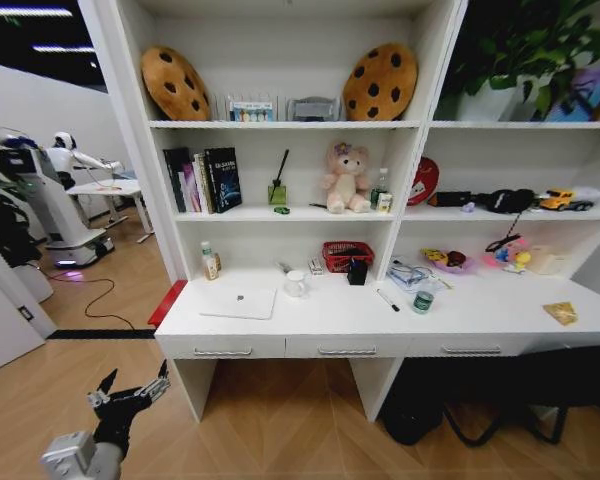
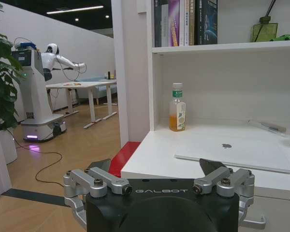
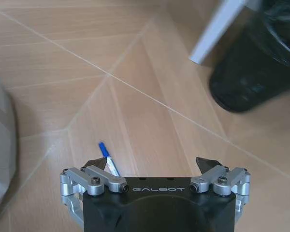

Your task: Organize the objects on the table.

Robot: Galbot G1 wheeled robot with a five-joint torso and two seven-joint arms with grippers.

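We read "GALBOT" on the left gripper [image 2: 157, 170] body and on the right gripper [image 3: 154, 166] body; laptop [image 2: 232, 153] lid bears an Apple logo.

The long white desk [image 1: 500, 318] with three shallow drawers carries a closed silver laptop [image 1: 239, 301], a white mug [image 1: 296, 284], a black-capped white pen [image 1: 388, 300], a teal-lidded jar [image 1: 423, 301] and a tan packet [image 1: 560, 313].

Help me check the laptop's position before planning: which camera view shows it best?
The head view: the closed silver Apple-logo laptop lies whole on the long white desk, left of the white mug. The left wrist view shows it closer but edge-on beyond the left gripper. The right wrist view faces the floor.
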